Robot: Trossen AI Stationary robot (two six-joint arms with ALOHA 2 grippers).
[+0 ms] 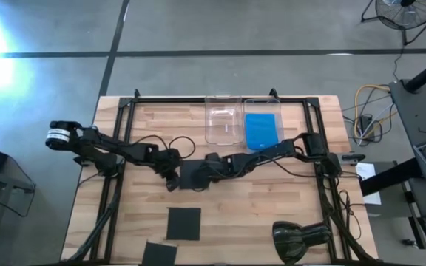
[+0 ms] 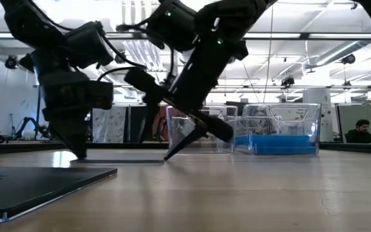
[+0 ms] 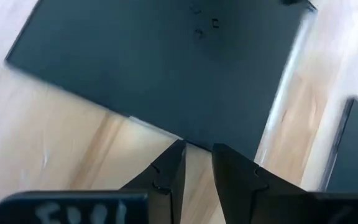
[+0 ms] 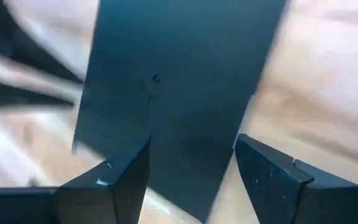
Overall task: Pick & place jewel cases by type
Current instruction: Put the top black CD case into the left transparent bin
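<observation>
A black jewel case [image 1: 189, 174] lies flat at the table's middle, between my two grippers. My left gripper [image 1: 172, 179] stands at its left edge, pointing down, its fingers a narrow gap apart [image 3: 197, 155]. My right gripper [image 1: 200, 177] comes in slanting from the right and is open [image 4: 191, 168], its fingers straddling only the case's right edge in the right wrist view. Two more black cases [image 1: 184, 223] [image 1: 159, 253] lie flat near the front edge. Blue cases [image 1: 262, 131] lie in the right clear bin. My left gripper has its fingertips [image 3: 178, 151] right at the black case's edge [image 3: 194, 142], coming from above; whether they touch it I cannot tell. My right gripper's lower fingertip [image 2: 169, 156] is down at the case's right end [image 2: 158, 160], slanting; the other finger [image 2: 223, 133] is raised clear. I cannot tell if it touches.
Two clear bins sit at the far edge: the left one [image 1: 222, 118] holds nothing visible, the right one [image 1: 279, 111] holds the blue cases. A dark lamp-like object [image 1: 296, 238] lies at the front right. Metal frame rails [image 1: 117, 148] border the table.
</observation>
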